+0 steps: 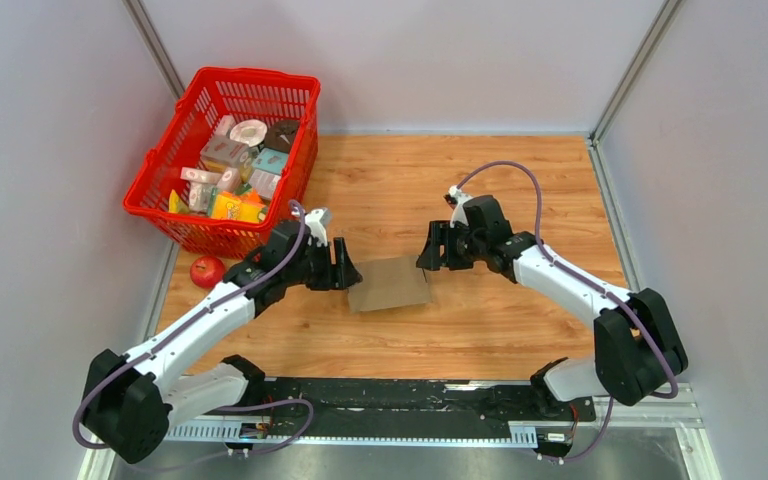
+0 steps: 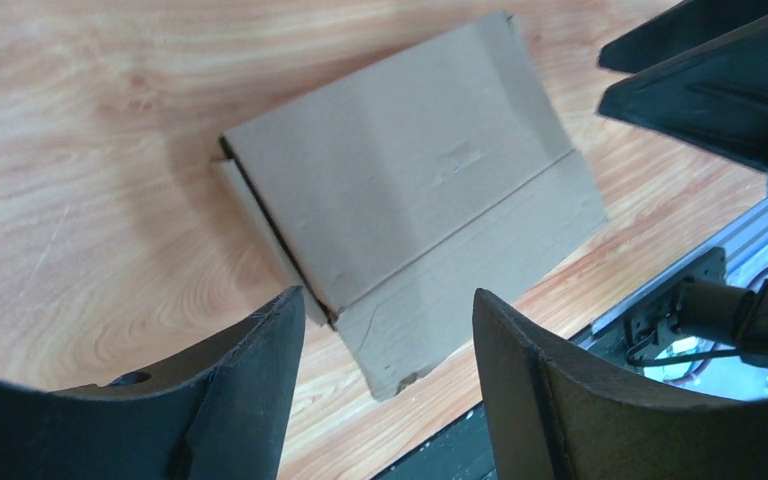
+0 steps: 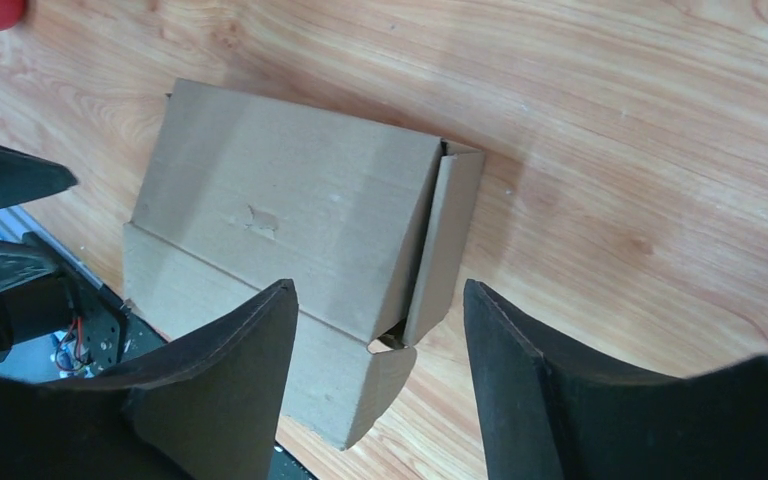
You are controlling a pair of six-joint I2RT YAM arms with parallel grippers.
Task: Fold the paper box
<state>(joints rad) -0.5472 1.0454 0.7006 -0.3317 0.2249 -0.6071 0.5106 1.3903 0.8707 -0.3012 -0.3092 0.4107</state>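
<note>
Top external view: the paper box (image 1: 390, 283) is seen lying flat on the wooden table (image 1: 520, 180), roughly midway between the two arms and nearer the front edge than the back wall. The left arm is stretched forward and inward from its base, with its forearm angled up to the right. The left gripper (image 1: 345, 268) is brought level with the box's left edge. The right arm is bent at the elbow and reaches inward to the left, so that the right gripper (image 1: 428, 250) is placed at the box's far right corner. The two grippers are pointed toward each other across the cardboard.

In the left wrist view, the left gripper (image 2: 388, 300) is shown with its fingers (image 2: 250, 370) spread wide. Nothing is clamped between them, and the paper box (image 2: 410, 190) is seen beyond the tips, closed into a shallow shape with a creased strip along one long side.

In the right wrist view, the right gripper (image 3: 377, 290) is likewise shown parted, with nothing gripped. Under it the paper box (image 3: 280, 200) is seen with one narrow side flap (image 3: 445, 240) raised and not tucked flush.

A red basket (image 1: 155, 175) filled with small packages (image 1: 225, 152) is set at the far left, and a red round object (image 1: 206, 270) lies just in front of it.
</note>
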